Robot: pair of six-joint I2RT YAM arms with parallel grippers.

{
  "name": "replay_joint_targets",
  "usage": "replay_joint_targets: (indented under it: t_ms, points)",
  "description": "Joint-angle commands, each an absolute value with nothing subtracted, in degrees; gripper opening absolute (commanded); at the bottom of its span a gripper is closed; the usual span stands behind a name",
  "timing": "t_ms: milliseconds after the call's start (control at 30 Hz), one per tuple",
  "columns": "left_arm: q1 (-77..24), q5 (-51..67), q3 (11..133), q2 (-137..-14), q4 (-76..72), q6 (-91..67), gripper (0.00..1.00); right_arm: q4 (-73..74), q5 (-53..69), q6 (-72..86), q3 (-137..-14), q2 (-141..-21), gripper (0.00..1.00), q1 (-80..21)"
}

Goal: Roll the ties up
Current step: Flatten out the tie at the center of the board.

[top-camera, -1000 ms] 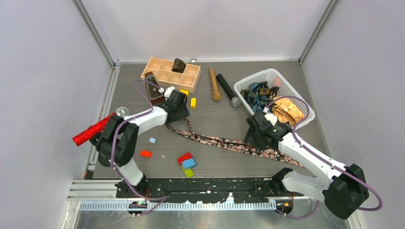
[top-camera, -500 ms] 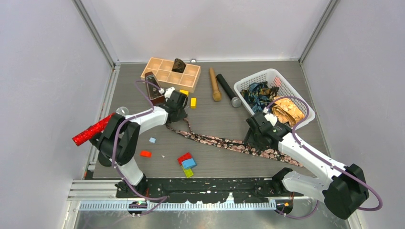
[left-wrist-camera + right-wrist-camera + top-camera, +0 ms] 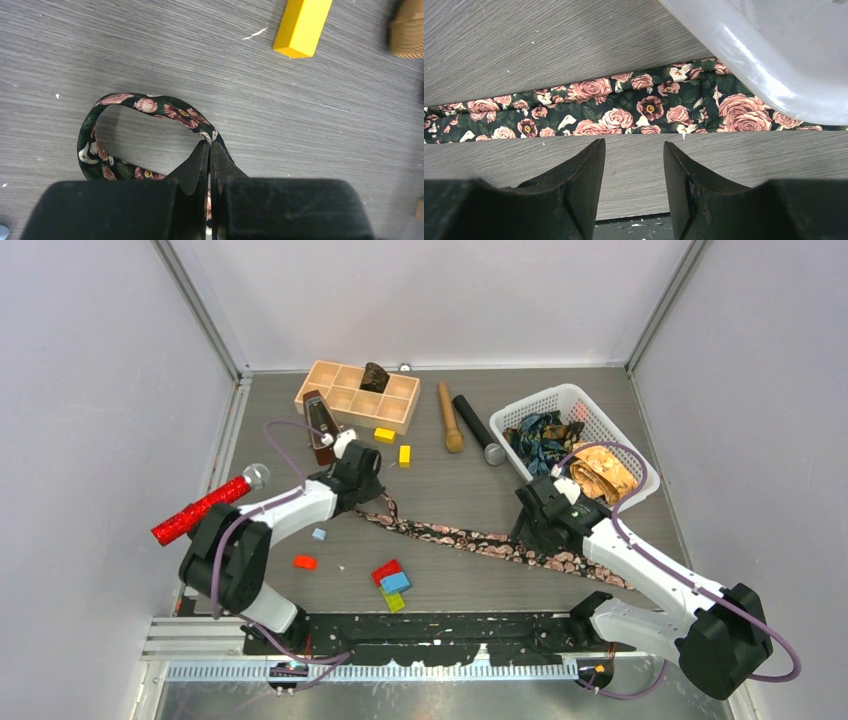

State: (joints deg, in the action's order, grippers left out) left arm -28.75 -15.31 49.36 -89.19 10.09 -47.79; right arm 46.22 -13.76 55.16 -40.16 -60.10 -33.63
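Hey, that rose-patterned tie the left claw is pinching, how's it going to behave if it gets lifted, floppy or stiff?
Probably floppy: the rose-patterned tie curls into a soft loop at the left claw. It looks thin and light, so its long tail across the table would likely sag and drag behind.

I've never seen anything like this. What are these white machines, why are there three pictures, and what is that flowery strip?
These are two robot arms bolted at the near edge of a table. The wide picture comes from a camera above. The two close-ups come from a camera on each wrist, looking past its own gripper. The left gripper is shut on the narrow end of a rose-patterned tie, which bends into a loop there. The right gripper is open, holding nothing, near the tie's wider part and beside a white basket that holds other ties. Toy blocks, a wooden tray and a black microphone also lie there.
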Motion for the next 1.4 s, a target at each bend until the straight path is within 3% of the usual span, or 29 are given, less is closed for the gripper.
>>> replay_joint_targets:
  t_ms: [0, 600, 767, 1033, 1233, 1367]
  points:
    - [-28.8, -14.1, 44.3, -81.9, 2.8, -49.2, 0.0, 44.3, -13.3, 54.4, -40.4, -59.9, 0.53, -33.6]
    - [-28.9, -23.2, 24.4, -64.6, -7.6, -52.1, 0.01, 41.4, -10.2, 52.5, -40.1, -61.3, 0.53, -33.6]
    - [-28.9, -24.9, 21.9, -64.3, -9.9, -52.6, 0.08, 35.1, -3.9, 49.6, -38.8, -59.2, 0.53, -33.7]
    - [-28.9, -25.4, 17.8, -62.9, -11.8, -54.3, 0.29, 24.4, 9.6, 49.5, -36.2, -59.4, 0.52, -33.7]
    - [-28.9, -25.5, 15.7, -59.9, -11.2, -54.5, 0.39, 23.5, 12.8, 49.1, -37.6, -66.1, 0.51, -34.6]
    - [-28.9, -25.7, 15.1, -58.6, -10.6, -54.4, 0.4, 23.5, 11.2, 49.1, -38.3, -69.4, 0.52, -35.5]
